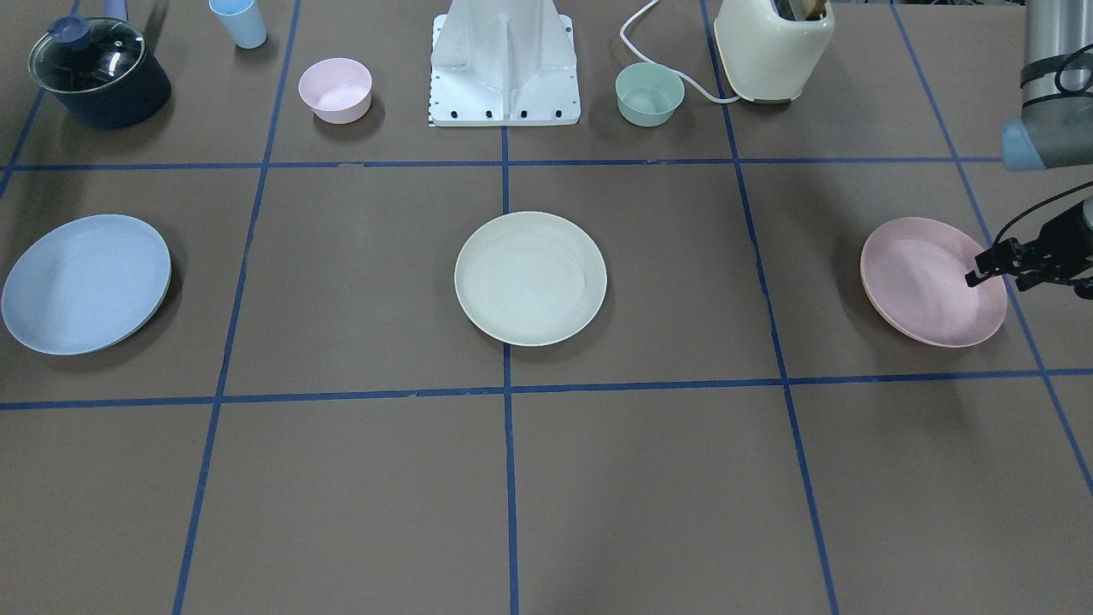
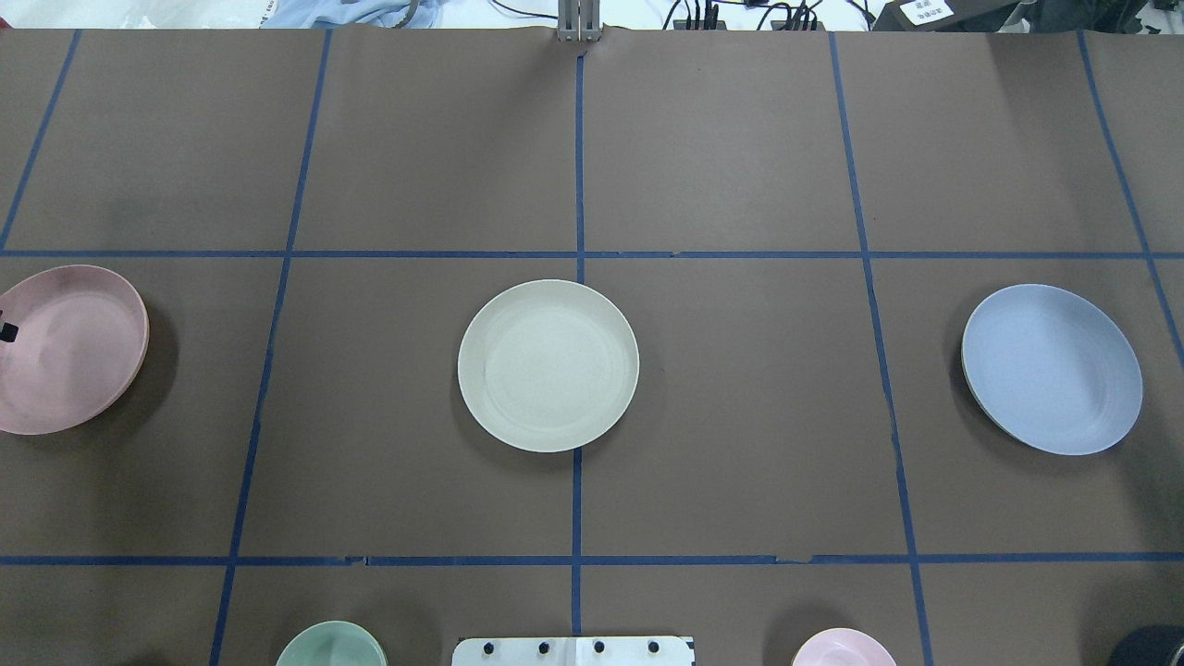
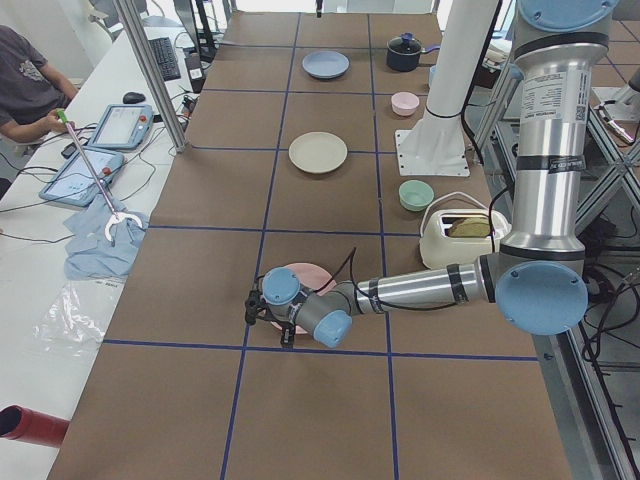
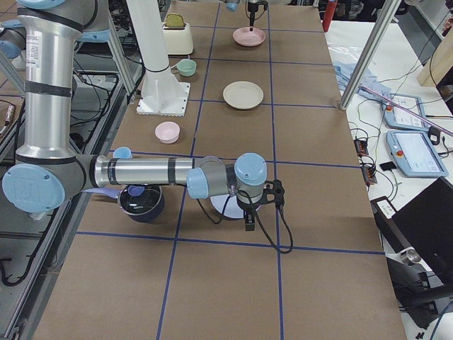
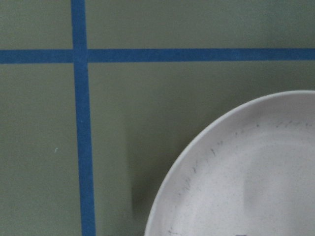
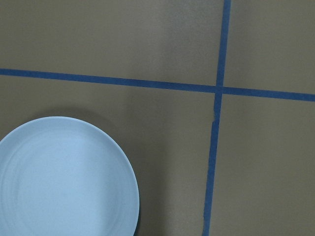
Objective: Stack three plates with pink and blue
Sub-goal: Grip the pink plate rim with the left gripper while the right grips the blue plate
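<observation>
Three plates lie in a row on the brown table. The pale pink plate (image 1: 926, 286) is on my left side, the cream-white plate (image 1: 529, 278) is in the middle, and the pale blue plate (image 1: 85, 282) is on my right side. My left gripper (image 1: 973, 278) hangs low over the outer rim of the pink plate (image 2: 69, 347); only a tip of this gripper (image 2: 7, 331) shows overhead, and I cannot tell whether it is open or shut. My right gripper (image 4: 248, 221) shows in the exterior right view and at the top edge of the exterior left view, above the blue plate (image 4: 225, 205); I cannot tell its state. The left wrist view shows the pink plate's rim (image 5: 197, 147), and the right wrist view shows the blue plate (image 6: 64, 177).
Along the robot's side stand a dark pot with a glass lid (image 1: 98, 73), a small blue cup (image 1: 239, 21), a small pink bowl (image 1: 335, 90), the white robot base (image 1: 504, 64), a green bowl (image 1: 649, 94) and a cream toaster (image 1: 773, 47). Blue tape lines grid the table.
</observation>
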You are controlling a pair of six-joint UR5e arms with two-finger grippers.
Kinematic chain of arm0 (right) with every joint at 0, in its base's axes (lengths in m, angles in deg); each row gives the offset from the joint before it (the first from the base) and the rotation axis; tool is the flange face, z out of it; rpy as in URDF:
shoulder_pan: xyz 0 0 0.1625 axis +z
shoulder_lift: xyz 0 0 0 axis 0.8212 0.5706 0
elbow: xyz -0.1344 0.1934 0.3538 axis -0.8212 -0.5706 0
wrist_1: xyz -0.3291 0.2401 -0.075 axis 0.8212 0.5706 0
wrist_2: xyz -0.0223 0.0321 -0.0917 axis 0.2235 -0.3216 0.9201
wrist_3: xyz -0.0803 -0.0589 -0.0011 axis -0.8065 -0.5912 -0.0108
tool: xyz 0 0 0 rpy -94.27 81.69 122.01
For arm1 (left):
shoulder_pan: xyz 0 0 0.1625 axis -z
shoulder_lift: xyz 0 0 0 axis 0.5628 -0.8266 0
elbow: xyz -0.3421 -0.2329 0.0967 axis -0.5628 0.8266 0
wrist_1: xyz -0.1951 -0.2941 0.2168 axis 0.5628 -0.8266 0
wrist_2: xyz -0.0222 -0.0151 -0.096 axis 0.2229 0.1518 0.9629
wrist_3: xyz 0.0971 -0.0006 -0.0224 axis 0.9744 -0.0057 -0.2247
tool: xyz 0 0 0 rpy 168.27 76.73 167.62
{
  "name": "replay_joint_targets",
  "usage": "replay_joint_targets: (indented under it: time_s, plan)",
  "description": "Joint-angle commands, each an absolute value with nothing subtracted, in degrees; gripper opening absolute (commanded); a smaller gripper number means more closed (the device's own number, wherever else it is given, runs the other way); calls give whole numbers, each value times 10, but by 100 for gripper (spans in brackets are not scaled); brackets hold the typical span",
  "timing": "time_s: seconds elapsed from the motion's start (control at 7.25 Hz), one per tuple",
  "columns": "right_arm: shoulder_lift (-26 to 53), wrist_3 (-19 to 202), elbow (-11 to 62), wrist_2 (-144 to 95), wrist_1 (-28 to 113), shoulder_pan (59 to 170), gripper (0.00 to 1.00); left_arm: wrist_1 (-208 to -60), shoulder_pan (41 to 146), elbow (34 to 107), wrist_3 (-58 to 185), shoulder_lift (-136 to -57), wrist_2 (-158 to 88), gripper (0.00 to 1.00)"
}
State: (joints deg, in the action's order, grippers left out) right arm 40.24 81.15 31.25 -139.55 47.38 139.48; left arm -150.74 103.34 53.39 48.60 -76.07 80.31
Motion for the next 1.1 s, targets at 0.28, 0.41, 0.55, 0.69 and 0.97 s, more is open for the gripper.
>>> replay_joint_targets:
  time_s: [0.28,0.41,0.55,0.69,0.97]
  plan:
    - [400,813,313,-1398,467,1365,100,-1506,1025,532,510,-757,789,20]
    - [399,814,313,-1398,467,1355,100,-1506,1025,532,513,-757,788,8]
    - [399,817,313,-1398,467,1351,100,-1507,1025,535,512,-749,788,0]
    - [398,818,314,-1398,466,1348,100,-1507,1026,541,512,-744,789,0]
    - [396,823,316,-1396,460,1329,100,-1503,1032,573,512,-734,802,0]
